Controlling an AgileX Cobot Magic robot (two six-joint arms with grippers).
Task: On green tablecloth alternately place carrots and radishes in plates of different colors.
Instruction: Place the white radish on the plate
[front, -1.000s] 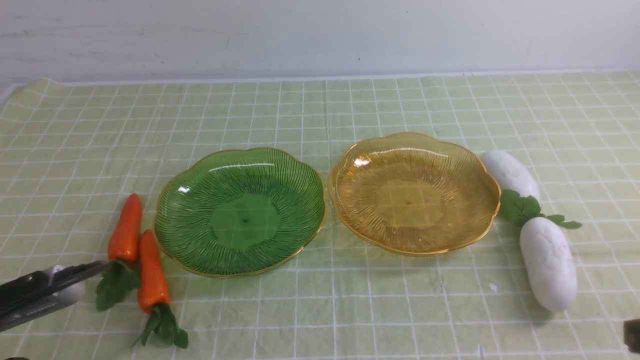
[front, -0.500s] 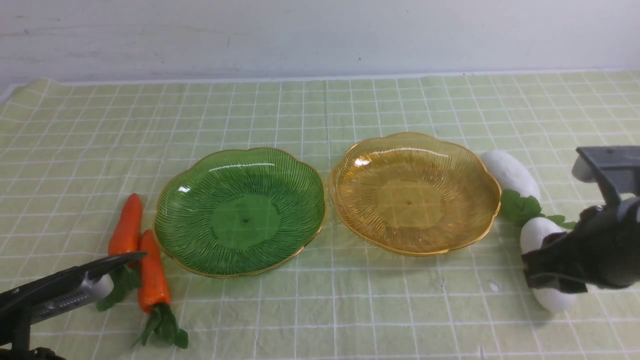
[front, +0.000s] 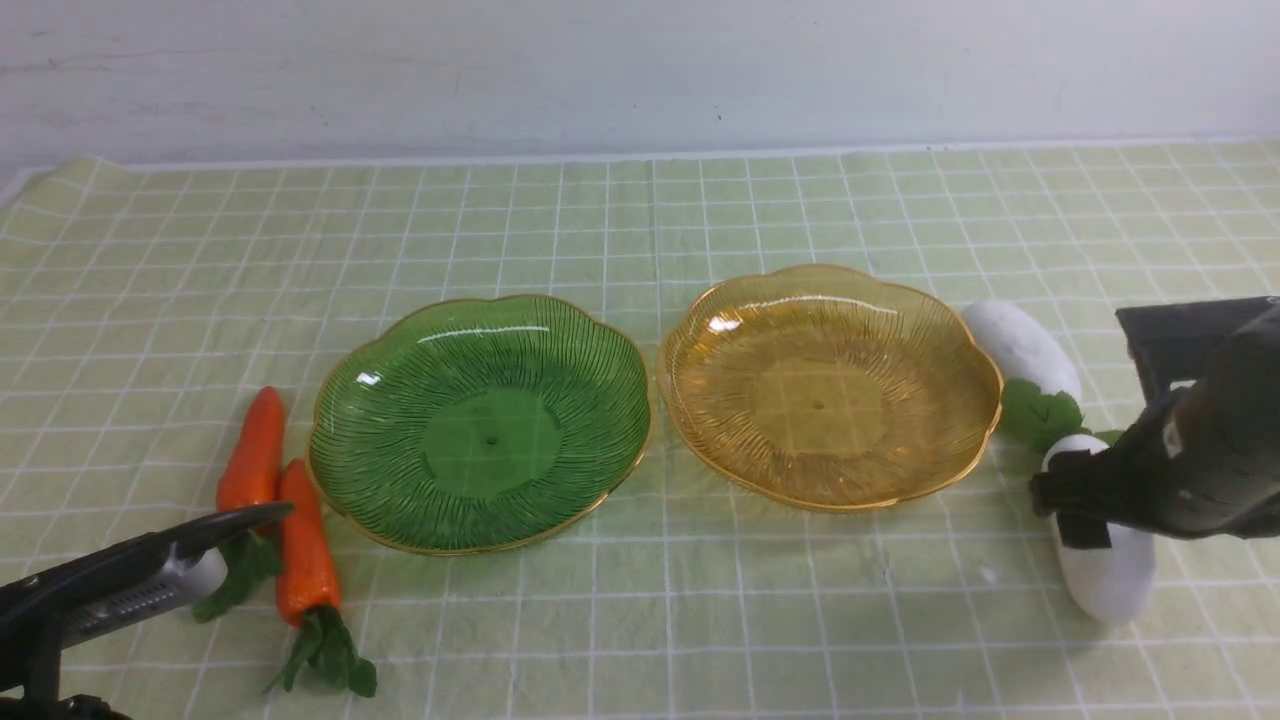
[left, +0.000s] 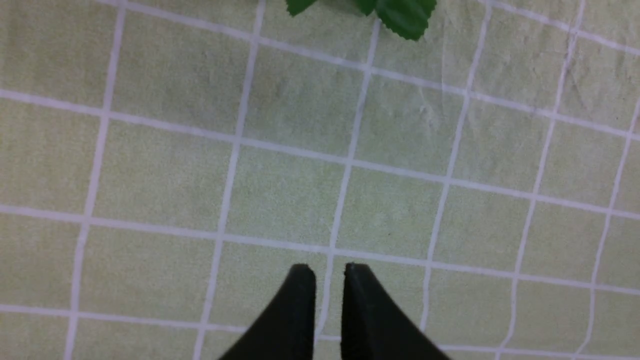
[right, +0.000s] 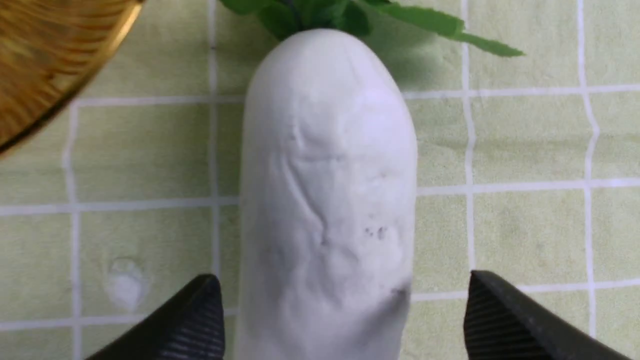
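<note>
Right of the yellow plate (front: 830, 385), the right jaws stand wide astride the nearer radish (right: 327, 200), with bare cloth (right: 525, 140) on both sides. Far left of the plate, the left jaws are barely apart above open cloth.

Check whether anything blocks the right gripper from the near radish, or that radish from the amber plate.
Nothing visible does. The right gripper, open, straddles the near radish; only green tablecloth lies between it and the amber plate. The far radish lies beside that path.
</note>
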